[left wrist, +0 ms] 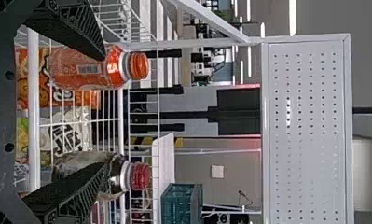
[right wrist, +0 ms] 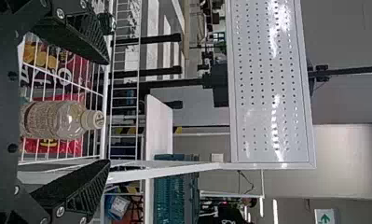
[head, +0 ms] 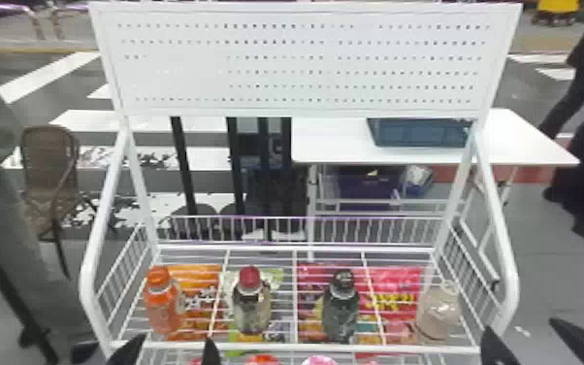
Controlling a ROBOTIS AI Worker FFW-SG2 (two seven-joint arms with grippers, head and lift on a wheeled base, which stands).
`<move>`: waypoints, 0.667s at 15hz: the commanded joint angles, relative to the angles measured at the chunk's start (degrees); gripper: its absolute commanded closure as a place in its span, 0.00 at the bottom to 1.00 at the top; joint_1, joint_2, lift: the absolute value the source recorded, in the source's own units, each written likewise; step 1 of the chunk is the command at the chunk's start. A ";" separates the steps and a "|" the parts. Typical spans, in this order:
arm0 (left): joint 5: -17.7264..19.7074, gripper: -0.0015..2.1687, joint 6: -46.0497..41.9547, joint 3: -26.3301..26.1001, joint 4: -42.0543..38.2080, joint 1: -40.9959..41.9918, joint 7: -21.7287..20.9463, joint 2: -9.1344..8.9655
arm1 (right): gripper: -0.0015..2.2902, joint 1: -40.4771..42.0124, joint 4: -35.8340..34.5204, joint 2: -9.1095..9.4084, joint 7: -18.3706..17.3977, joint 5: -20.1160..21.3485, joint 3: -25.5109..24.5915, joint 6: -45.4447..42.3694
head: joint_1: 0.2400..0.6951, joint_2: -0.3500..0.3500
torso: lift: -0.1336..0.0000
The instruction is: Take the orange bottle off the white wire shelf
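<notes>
In the head view, the orange bottle [head: 162,306] stands at the left end of the white wire shelf [head: 305,346], long axis upright, cap up, with both the left gripper [head: 176,338] and right gripper [head: 519,324] spread. The left wrist view shows its cap end past one finger; in the right wrist view, a clear bottle [right wrist: 58,120] stands upright.

Orange bottle [head: 161,310], white shelf [head: 378,348], dotted white panel [head: 305,65]

Can see a green arrow [right wrist: 326,216] on a white sign [right wrist: 317,217], right wrist view. Cannot make out wording.
</notes>
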 commanded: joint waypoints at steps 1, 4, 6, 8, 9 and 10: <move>0.56 0.04 -1.85 -0.26 5.94 -3.29 0.09 -0.55 | 0.06 -0.27 0.46 0.00 0.00 -0.12 0.09 0.13 | 0.57 0.50 | 1.00; 1.70 0.04 -4.83 -0.52 14.46 -8.30 0.53 -0.91 | 0.06 -0.44 0.55 0.00 0.00 0.06 0.26 -0.05 | 0.57 0.50 | 1.00; 2.76 0.04 -5.19 -0.87 19.12 -11.73 0.61 -0.91 | 0.06 -0.35 0.55 0.08 0.00 0.32 0.44 -0.05 | 0.57 0.50 | 1.00; 4.52 0.04 -7.82 -0.87 23.25 -14.54 0.61 -0.91 | 0.06 -0.27 0.55 0.26 0.00 0.41 0.44 -0.22 | 0.57 0.50 | 1.00; 5.48 0.04 -8.00 -0.79 25.01 -15.94 0.53 -0.82 | 0.06 -0.18 0.37 0.26 0.00 0.50 0.44 -0.22 | 0.57 0.50 | 1.00; 5.48 0.04 -8.35 -0.61 26.50 -16.91 0.53 -0.82 | 0.06 -0.09 0.37 0.35 0.00 0.50 0.44 -0.22 | 0.57 0.50 | 1.00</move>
